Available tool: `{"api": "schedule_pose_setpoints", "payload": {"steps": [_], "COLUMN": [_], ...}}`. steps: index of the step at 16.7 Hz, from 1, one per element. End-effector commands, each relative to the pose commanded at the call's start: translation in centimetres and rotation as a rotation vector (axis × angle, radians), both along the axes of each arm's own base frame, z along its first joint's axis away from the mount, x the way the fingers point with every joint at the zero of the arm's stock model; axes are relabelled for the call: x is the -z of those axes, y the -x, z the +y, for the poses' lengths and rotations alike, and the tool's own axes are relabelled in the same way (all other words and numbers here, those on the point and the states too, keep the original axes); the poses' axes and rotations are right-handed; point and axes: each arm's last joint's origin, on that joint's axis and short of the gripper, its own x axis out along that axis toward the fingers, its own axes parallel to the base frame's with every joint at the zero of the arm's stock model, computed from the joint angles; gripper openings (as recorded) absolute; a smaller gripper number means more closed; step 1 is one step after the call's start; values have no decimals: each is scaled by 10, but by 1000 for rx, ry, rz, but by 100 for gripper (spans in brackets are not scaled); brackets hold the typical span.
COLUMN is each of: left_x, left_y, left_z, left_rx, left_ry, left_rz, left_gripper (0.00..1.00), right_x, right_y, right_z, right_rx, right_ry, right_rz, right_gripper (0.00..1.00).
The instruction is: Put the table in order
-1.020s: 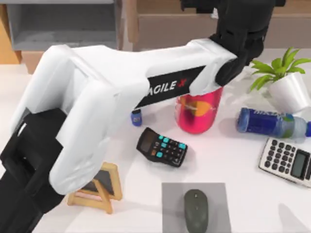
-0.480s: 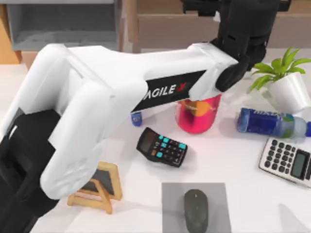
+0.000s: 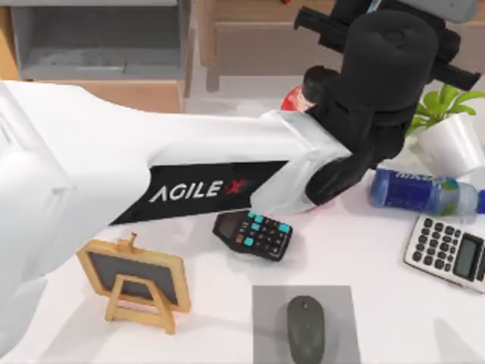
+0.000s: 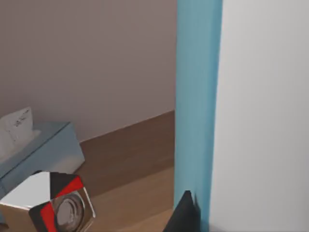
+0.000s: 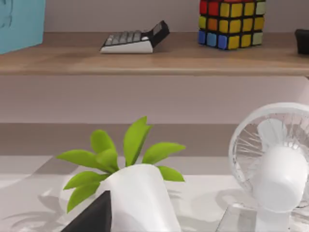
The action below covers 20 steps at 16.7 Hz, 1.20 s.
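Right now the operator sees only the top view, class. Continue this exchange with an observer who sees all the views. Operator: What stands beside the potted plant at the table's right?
Observer: In the right wrist view, a white fan stands on the table next to the potted plant.
Operator: Is anything on the shelf behind them?
Observer: Yes, a colour cube sits on the wooden shelf.
Operator: Does the cube sit alone up there?
Observer: No, a calculator with grey keys lies on the same shelf, apart from the cube.
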Motion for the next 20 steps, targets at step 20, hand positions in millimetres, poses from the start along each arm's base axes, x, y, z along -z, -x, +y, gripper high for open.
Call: {"api": "schedule_pose_setpoints", "payload": {"steps": [20], "left_x": [89], "left_y": [-15], "left_z": [293], "left_rx": [-68], "left_ry": [-1226], "left_rz": [-25], "left_gripper": [0], "right_x": [0], "right_y": [0], "right_z": [0], "right_rx": [0], "right_ry": [0], "right_rz": [0], "right_gripper": [100]}}
